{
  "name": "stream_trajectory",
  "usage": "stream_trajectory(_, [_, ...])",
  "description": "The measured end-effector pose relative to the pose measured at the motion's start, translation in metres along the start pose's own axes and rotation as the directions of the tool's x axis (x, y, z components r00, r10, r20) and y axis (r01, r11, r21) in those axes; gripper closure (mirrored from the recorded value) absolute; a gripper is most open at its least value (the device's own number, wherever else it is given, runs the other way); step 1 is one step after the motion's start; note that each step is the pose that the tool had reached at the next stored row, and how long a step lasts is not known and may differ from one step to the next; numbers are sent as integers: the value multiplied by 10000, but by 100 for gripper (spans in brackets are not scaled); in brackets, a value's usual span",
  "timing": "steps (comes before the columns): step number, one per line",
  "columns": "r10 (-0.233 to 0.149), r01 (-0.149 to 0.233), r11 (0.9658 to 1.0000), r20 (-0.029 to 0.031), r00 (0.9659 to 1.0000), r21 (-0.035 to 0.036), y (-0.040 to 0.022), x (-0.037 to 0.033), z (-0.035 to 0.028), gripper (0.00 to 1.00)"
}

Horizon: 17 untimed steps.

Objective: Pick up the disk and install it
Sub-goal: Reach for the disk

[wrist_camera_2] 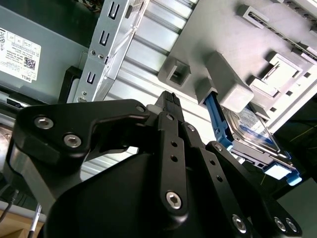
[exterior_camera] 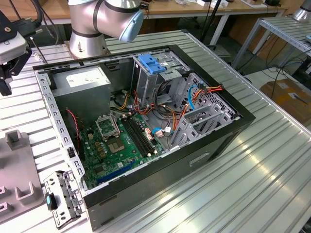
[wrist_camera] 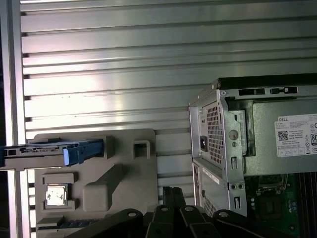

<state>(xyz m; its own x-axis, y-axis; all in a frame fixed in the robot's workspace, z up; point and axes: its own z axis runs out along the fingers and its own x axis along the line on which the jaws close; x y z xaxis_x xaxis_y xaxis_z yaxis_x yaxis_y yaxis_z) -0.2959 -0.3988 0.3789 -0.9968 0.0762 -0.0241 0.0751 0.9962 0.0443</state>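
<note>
Pincer (wrist_camera: 172,191) closed, empty, hangs near the tray (wrist_camera: 130,171). Silver, blue-railed disk (wrist_camera: 39,150) stands on edge in the tray.

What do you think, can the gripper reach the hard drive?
Probably yes: the hard drive stands on edge in the grey holder, uncovered, with nothing between it and the nearby gripper.

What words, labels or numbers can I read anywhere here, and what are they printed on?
White sticker on the grey power-supply box: a logo, square codes and fine print, too small to quote reliably.
Label on the disk, in the second wrist view: blue and white, print blurred.
Green motherboard, in the exterior view: markings too small to read.
No text here can be quoted with confidence.
</note>
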Motion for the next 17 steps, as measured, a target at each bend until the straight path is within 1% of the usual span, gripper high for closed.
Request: stream_trajectory(17, [0,0,10000,1,10000,-1,-1,38,26,89])
